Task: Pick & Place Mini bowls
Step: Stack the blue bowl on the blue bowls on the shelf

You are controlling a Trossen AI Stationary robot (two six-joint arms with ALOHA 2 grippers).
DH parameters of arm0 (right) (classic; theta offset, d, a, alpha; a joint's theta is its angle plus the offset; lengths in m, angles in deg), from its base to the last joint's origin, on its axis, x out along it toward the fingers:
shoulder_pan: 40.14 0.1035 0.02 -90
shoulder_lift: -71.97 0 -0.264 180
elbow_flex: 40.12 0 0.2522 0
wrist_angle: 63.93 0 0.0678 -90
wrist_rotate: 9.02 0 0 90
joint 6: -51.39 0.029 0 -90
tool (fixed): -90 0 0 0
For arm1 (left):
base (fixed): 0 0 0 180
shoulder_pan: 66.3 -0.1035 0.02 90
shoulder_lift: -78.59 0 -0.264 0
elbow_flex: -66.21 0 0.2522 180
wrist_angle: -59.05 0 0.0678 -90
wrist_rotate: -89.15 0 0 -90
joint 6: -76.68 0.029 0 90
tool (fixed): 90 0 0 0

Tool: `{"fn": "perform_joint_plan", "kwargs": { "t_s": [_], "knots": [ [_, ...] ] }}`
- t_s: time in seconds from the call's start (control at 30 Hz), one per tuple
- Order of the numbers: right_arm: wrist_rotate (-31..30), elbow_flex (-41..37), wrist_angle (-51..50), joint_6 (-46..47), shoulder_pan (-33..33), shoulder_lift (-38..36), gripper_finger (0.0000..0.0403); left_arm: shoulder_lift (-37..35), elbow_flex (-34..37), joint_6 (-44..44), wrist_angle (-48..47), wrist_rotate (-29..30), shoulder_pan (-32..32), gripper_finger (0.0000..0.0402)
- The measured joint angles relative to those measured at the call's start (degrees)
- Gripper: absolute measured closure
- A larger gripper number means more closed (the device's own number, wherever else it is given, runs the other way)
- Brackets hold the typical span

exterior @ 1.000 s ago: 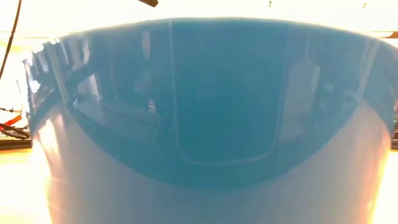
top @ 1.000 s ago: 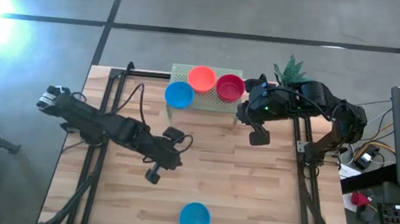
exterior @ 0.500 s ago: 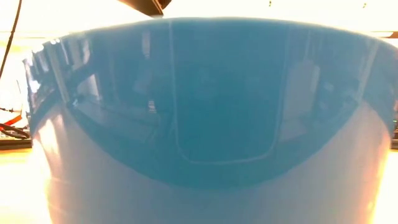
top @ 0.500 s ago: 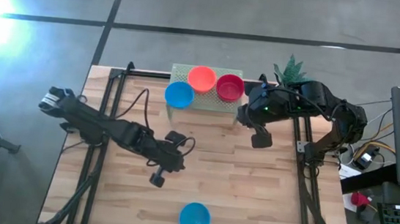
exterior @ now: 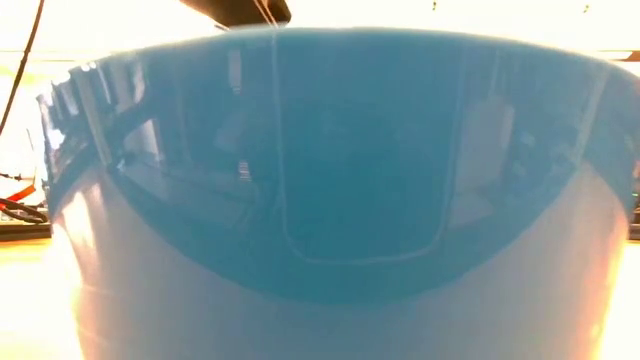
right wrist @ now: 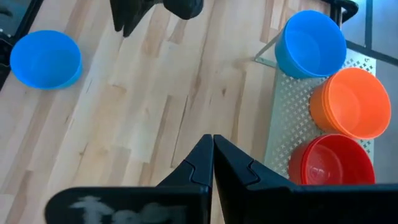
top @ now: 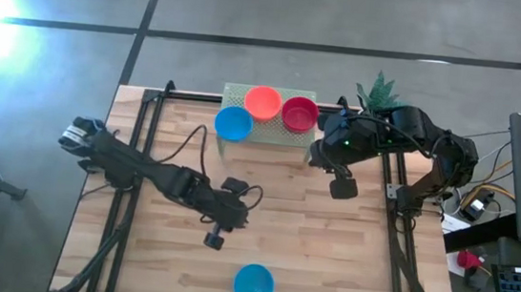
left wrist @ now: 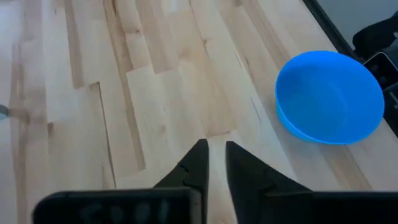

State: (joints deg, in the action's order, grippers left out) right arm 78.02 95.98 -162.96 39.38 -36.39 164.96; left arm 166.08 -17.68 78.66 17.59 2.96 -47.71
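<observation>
One blue mini bowl (top: pixel 253 284) stands upright on its base by the table's near edge; it fills the low view (exterior: pixel 340 150) and shows in the left wrist view (left wrist: pixel 329 96). My left gripper (top: pixel 214 240) hangs over bare wood just left of and beyond it, tilted down, fingertips (left wrist: pixel 213 152) slightly parted, holding nothing. At the far edge a blue (top: pixel 233 123), an orange (top: pixel 263 102) and a red (top: pixel 299 114) mini bowl sit at a perforated tray (top: pixel 281 135). My right gripper (top: pixel 341 188) hovers shut and empty near that tray (right wrist: pixel 212 146).
A small green plant (top: pixel 378 88) stands at the far right behind the right arm. Black frame rails run along the table's left and right sides. Bare wood lies between the tray (right wrist: pixel 280 124) and the near blue bowl (right wrist: pixel 46 59).
My left gripper has moved toward the table's near edge and somewhat rightward, sinking lower and closing in on the near blue bowl. The bowls have stayed where they were.
</observation>
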Motion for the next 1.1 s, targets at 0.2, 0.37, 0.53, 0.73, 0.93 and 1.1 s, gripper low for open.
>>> {"fn": "perform_joint_plan", "kwargs": {
  "t_s": [0.2,0.37,0.53,0.73,0.93,1.1],
  "knots": [
    [0.0,0.0,0.0,0.8,0.0,0.0,0.0394,1.6,0.0,-3.7,0.0,0.0,0.5,0.0322],
    [0.0,0.0,-0.1,1.5,0.0,0.0,0.0394,4.0,0.0,-5.0,0.1,0.1,1.0,0.0321],
    [0.0,0.0,-0.2,1.5,0.0,0.0,0.0394,6.2,0.0,-5.8,0.4,0.0,1.3,0.0321],
    [0.0,0.0,-0.2,1.5,0.0,0.0,0.0394,8.8,0.0,-6.3,0.7,-1.3,1.7,0.0321],
    [0.0,0.0,-0.2,1.5,0.0,0.0,0.0394,10.7,0.0,-6.1,1.8,-4.6,1.9,0.0321],
    [0.0,0.0,-0.2,1.5,0.0,0.0,0.0394,12.2,0.0,-3.3,6.6,-7.9,2.6,0.0321]
  ]
}}
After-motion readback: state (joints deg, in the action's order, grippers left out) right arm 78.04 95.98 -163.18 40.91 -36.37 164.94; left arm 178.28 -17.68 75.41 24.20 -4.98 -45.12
